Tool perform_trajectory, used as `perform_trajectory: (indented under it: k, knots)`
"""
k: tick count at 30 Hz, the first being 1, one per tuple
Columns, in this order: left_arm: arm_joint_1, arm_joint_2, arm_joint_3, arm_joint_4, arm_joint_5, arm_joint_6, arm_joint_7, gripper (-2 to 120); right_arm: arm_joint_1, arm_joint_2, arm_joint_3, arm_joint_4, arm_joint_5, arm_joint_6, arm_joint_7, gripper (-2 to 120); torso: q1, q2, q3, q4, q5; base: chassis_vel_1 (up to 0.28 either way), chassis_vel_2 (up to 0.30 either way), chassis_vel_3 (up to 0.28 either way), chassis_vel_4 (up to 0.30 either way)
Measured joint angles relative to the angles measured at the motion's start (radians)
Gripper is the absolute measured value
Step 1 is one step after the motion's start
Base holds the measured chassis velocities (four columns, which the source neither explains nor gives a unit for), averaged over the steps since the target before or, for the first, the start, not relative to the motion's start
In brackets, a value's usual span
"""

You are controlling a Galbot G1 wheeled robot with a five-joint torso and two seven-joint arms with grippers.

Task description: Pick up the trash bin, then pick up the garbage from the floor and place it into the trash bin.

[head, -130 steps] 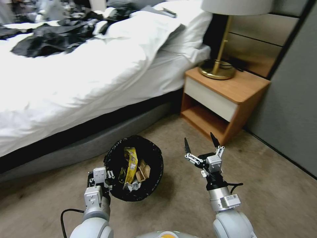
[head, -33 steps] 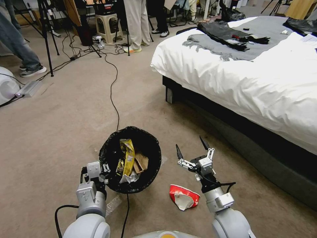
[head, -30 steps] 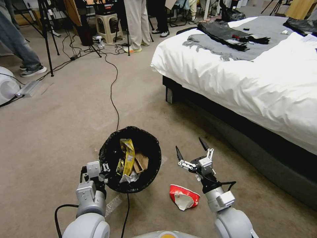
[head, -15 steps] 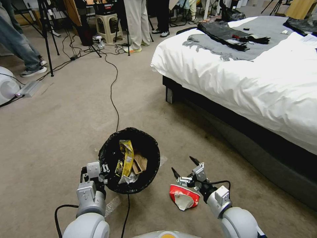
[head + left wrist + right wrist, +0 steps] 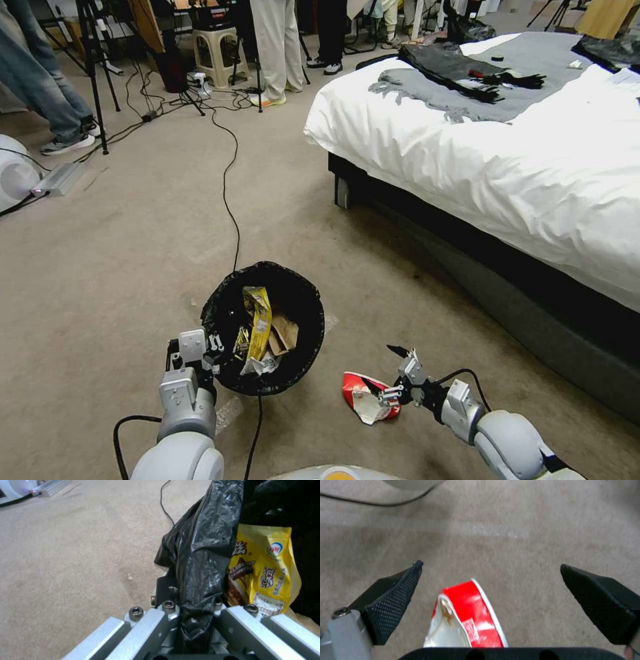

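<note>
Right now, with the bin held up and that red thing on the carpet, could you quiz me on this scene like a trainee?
1. True or false: the right gripper has closed on the red carton.
2. What does the left gripper clamp? A) the black cable B) the trash bin rim C) the yellow wrapper
3. Fill in: the red carton lies on the ____.

Key: 1. False; its fingers stand wide apart around the carton. 2. B. 3. Carpet.

A white bed (image 5: 507, 153) stands beside a black cable (image 5: 227, 193).
</note>
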Motion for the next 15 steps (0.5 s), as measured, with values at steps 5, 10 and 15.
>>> perform_trajectory:
  k: [5, 10, 15]
  knots:
    - [0.000, 0.000, 0.000, 0.002, 0.002, 0.000, 0.000, 0, 0.033, 0.011, -0.002, -0.086, -0.011, 0.021, -0.058, 100, 0.000, 0.000, 0.000, 0.0000, -0.0001, 0.000, 0.000, 0.000, 0.000]
    - [-0.001, 0.001, 0.001, 0.005, 0.005, 0.000, 0.000, 0, 0.050, 0.021, 0.001, -0.140, -0.017, 0.048, -0.101, 100, 0.000, 0.000, 0.000, 0.0000, -0.0002, 0.000, 0.000, 0.000, 0.000]
    - [-0.005, 0.000, 0.010, 0.012, 0.012, 0.000, 0.000, 0, 0.055, 0.034, 0.006, -0.176, -0.023, 0.072, -0.137, 100, 0.000, 0.000, 0.000, 0.0000, -0.0003, 0.000, 0.000, 0.000, 0.000]
